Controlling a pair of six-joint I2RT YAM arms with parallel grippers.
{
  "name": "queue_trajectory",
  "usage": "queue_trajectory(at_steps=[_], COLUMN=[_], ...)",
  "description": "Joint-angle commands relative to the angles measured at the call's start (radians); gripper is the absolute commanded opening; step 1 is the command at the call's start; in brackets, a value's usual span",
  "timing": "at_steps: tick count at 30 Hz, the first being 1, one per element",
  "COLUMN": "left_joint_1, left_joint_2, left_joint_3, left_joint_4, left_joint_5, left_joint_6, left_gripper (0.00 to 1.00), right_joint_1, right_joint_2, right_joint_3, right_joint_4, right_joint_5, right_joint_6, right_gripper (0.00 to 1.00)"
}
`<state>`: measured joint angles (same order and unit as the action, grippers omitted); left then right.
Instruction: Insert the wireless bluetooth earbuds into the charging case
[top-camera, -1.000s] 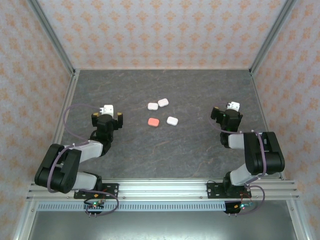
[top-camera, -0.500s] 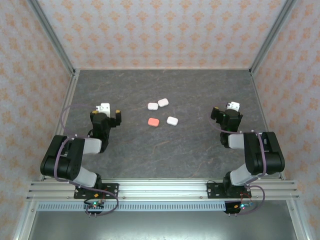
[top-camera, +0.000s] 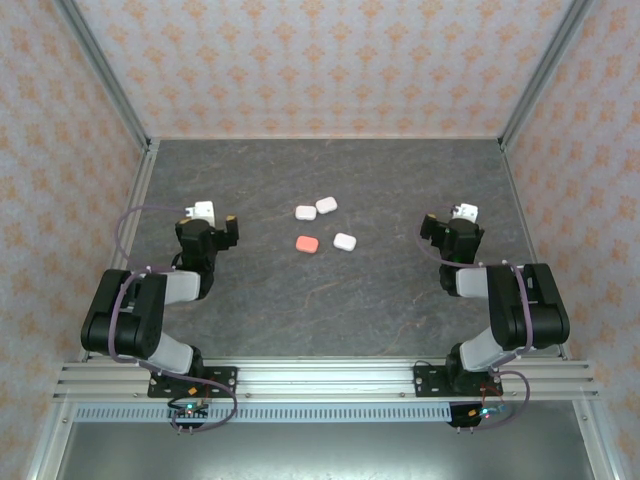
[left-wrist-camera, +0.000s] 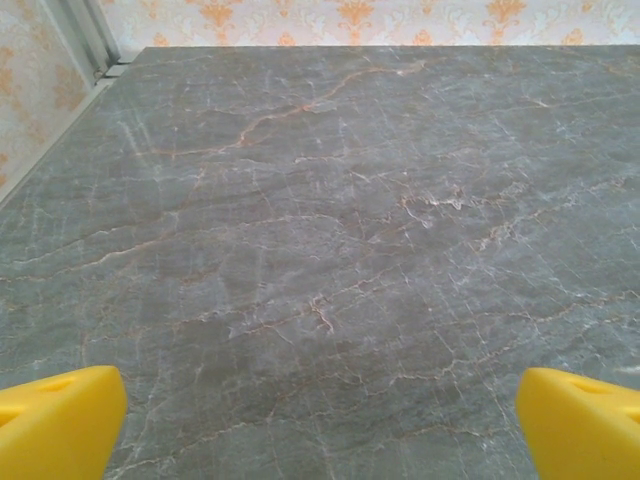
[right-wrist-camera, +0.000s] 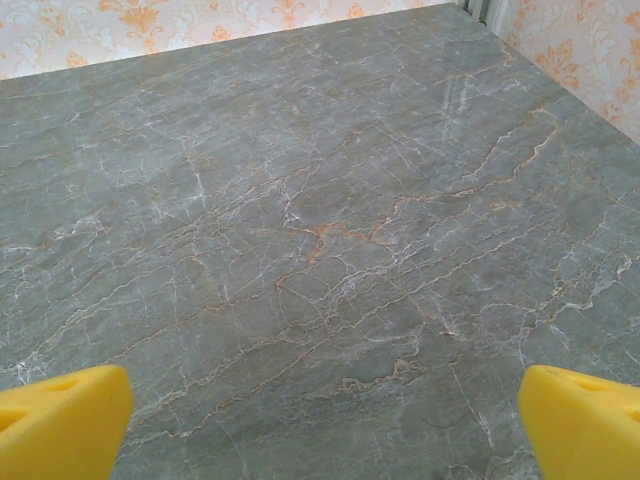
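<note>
1. The grey veined table (top-camera: 330, 300) is stretching under me. Cream walls (top-camera: 320, 60) with an orange pattern are closing it in on the left, back and right, and a metal post (top-camera: 100, 70) is slanting up from the back left corner.
2. I am hanging my left gripper (left-wrist-camera: 320, 425) near the table's left edge. Its jaws are spread wide, the yellow fingertips (left-wrist-camera: 55, 420) are sitting at the lower corners of the left wrist view, and bare stone is lying between them.
3. Four rounded cases are lying mid-table between my grippers, well apart from both. They are the left white charging case (top-camera: 306, 212), the red-pink charging case (top-camera: 307, 244) nearer me, the back white charging case (top-camera: 327, 205) just beside the first, and the right white charging case (top-camera: 345, 241).
4. Each case is lying flat with its long axis roughly left to right, and the back and right ones are tilting slightly. They are too small for me to tell which way the lids are facing.
5. I am hanging my right gripper (right-wrist-camera: 320, 425) near the right edge. Its jaws are equally wide, with bare stone between them.
6. Open stone is running all around the cluster. The near rail (top-camera: 320, 380) is bounding my side.
</note>
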<state>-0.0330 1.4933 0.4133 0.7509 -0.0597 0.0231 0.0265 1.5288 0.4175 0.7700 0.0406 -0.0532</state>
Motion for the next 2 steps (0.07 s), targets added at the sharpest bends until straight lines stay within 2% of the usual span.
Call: queue_trajectory(at_steps=[1, 2], left_joint_1=[-0.008, -0.008], left_joint_2=[0.004, 0.004], left_joint_3=[0.012, 0.012], left_joint_4=[-0.007, -0.007], left_joint_5=[-0.018, -0.018], left_joint_6=[-0.009, -0.01], left_gripper=[1.0, 1.0], right_joint_1=[0.005, 0.004], right_joint_2=[-0.008, -0.008], right_joint_3=[0.006, 0.005], right_joint_4=[-0.002, -0.001], right_joint_5=[0.007, 0.007], right_joint_6=[0.007, 0.006], right_gripper=[0.99, 0.99])
